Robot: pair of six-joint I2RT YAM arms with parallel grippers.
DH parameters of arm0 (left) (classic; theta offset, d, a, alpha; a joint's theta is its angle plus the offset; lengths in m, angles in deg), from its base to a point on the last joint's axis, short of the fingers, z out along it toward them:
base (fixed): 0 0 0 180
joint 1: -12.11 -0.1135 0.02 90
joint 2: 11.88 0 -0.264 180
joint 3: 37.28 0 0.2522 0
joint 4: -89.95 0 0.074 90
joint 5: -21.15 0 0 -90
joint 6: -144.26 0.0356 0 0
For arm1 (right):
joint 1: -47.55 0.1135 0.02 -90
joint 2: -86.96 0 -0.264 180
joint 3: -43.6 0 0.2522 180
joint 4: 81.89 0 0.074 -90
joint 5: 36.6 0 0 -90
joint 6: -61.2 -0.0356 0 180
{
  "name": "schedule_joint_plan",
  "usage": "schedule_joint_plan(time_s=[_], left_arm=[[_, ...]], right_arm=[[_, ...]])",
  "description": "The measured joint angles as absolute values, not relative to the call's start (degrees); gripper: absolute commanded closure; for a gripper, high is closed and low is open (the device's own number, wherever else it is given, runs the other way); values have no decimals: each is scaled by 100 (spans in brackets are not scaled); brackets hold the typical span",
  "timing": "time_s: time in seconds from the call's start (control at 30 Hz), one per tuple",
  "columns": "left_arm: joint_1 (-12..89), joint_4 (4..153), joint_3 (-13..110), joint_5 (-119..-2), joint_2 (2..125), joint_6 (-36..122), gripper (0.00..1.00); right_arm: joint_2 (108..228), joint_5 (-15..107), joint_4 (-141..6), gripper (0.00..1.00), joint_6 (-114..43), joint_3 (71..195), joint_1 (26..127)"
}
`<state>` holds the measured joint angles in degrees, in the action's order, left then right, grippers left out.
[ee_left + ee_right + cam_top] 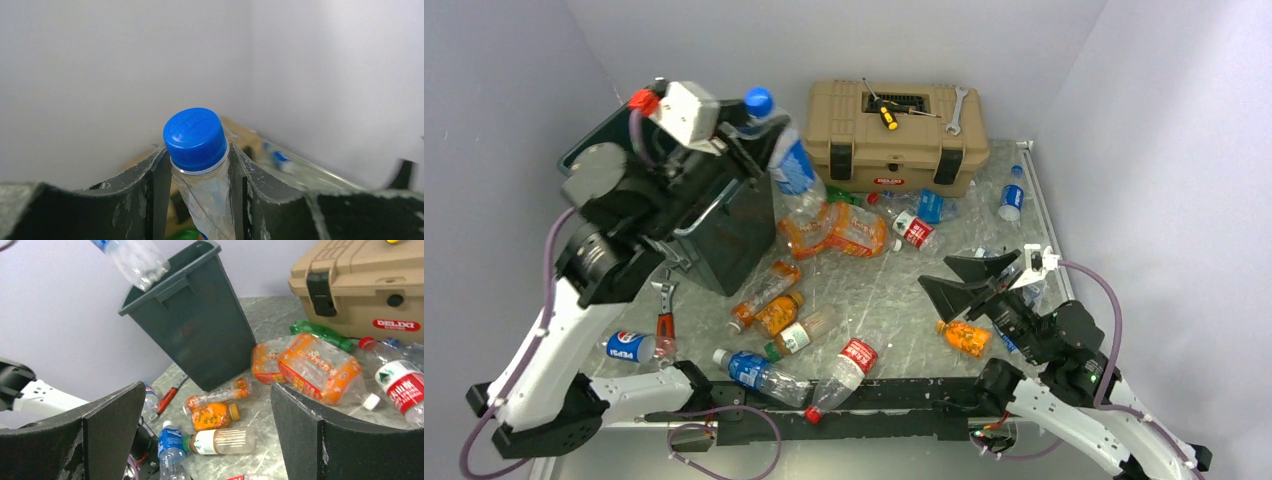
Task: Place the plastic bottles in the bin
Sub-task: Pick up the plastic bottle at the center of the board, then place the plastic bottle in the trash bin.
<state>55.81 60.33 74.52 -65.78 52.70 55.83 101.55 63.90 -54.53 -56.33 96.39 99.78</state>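
Left gripper holds bottle — right of bin (cap-up).

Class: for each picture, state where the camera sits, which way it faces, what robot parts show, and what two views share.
Top: high behind the left arm and right arm, looking down at the table; both show.
Left wrist: on the left arm, facing the walls; left gripper clamps a blue-capped bottle.
Right wrist: on the right arm, facing the bin across the table; open right gripper shows.
Shared: top and right wrist show bin and bottle.
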Motion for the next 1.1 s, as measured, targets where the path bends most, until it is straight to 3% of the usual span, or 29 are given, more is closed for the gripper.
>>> schedule_joint_plan(time_s=[0.23, 0.4, 0.57, 0.73, 1.07, 1.1], left_arm=[[5581, 6730, 7450, -8755, 4861, 7366, 100], [5332, 7126, 7686, -9721, 5372, 8472, 100], [3752, 6380, 8303, -9456, 6314, 7845, 100], [2465, 5958, 7929, -9408, 6876, 7191, 100], [1459, 7097, 6034, -8899, 6826, 6485, 100], [1466, 7104, 6029, -8855, 6826, 6433, 90]], right_arm=[[9582, 6812, -5134, 0, -5692, 8959, 9978], [9499, 6816, -5096, 0, -5692, 8703, 9978], [9589, 6774, -5101, 0, -5713, 8603, 9978], [9709, 6628, -5101, 0, -5768, 8572, 9978], [9713, 6331, -5077, 0, -5799, 8465, 9978], [9713, 6331, -5059, 0, -5799, 8465, 9978]])
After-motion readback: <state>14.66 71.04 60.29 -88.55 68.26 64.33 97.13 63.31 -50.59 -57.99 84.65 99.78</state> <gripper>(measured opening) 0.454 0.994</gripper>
